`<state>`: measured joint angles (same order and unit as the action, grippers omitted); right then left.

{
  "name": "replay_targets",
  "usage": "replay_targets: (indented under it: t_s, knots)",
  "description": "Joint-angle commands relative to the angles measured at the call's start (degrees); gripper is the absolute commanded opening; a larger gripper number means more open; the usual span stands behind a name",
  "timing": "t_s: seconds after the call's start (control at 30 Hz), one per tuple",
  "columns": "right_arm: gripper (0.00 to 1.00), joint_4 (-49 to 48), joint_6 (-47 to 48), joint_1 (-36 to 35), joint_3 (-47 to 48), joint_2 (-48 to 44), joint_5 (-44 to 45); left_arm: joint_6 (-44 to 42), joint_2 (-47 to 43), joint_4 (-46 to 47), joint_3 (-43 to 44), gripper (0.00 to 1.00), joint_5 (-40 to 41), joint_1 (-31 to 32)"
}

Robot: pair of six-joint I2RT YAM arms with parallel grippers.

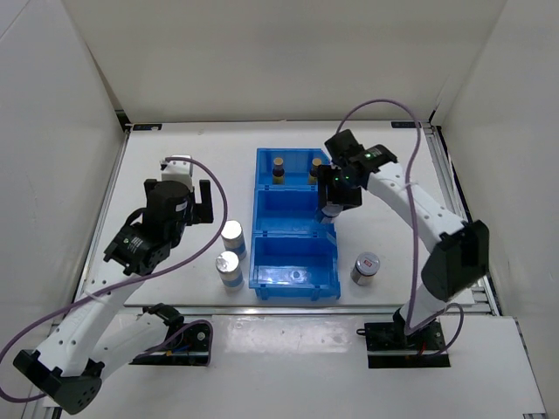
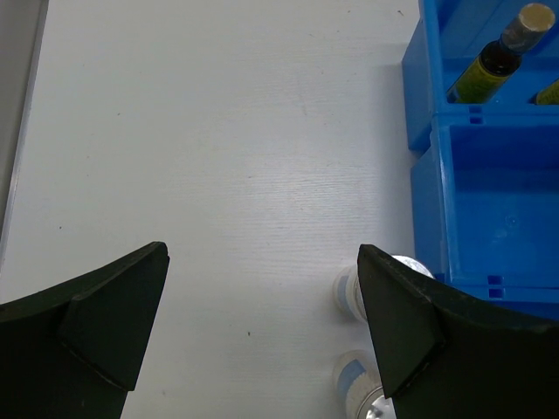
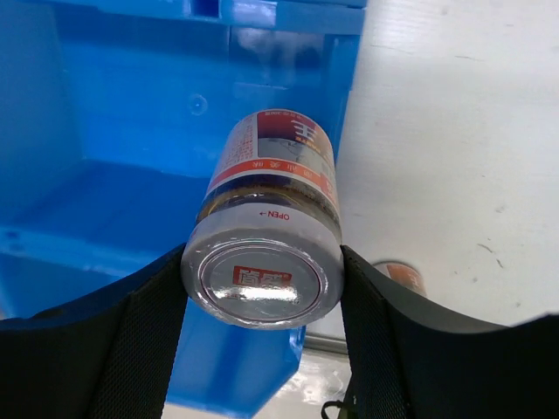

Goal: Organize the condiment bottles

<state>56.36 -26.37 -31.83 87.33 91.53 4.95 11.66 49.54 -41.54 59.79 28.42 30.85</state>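
While the overhead view has the right gripper (image 1: 330,208) at the blue bin's (image 1: 258,218) middle compartment, a grey bottle (image 1: 366,268) stands outside on the table. Left wrist: the left gripper (image 2: 262,253) gapes wide, empty, two white bottles (image 2: 348,295) beside one finger. Right wrist: the jaws clamp a second grey bottle (image 3: 275,166).

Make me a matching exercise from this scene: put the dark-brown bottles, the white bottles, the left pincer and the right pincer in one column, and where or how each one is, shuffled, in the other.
Column one
1. dark-brown bottles
2. white bottles
3. left pincer
4. right pincer

Column two
A. shut on a grey bottle
B. standing on the table, left of the blue bin
C. open, holding nothing
D. standing in the blue bin's far compartment

Pairs: 1-D, 2-B, 3-C, 4-A
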Motion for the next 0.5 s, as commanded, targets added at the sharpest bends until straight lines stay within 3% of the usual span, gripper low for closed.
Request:
replay_targets:
  t_s: [0.0, 0.33, 0.43, 0.47]
  knots:
    - [0.23, -4.1, 0.4, -1.5, 2.6, 3.3, -2.1, 0.4, -2.2, 0.8, -1.3, 1.00, 0.5, -0.2]
    - [0.23, -6.0, 0.4, -2.6, 4.8, 12.2, -2.1, 0.9, -4.9, 1.9, -4.8, 1.00, 0.5, -0.2]
    - [0.33, -6.0, -0.2, -2.6, 4.8, 13.5, -2.1, 0.9, -5.4, 1.9, -5.3, 1.00, 1.0, -0.2]
    - [0.42, -6.0, -0.2, -2.6, 4.8, 14.0, -2.1, 0.9, -5.4, 2.4, -5.9, 1.00, 1.0, -0.2]
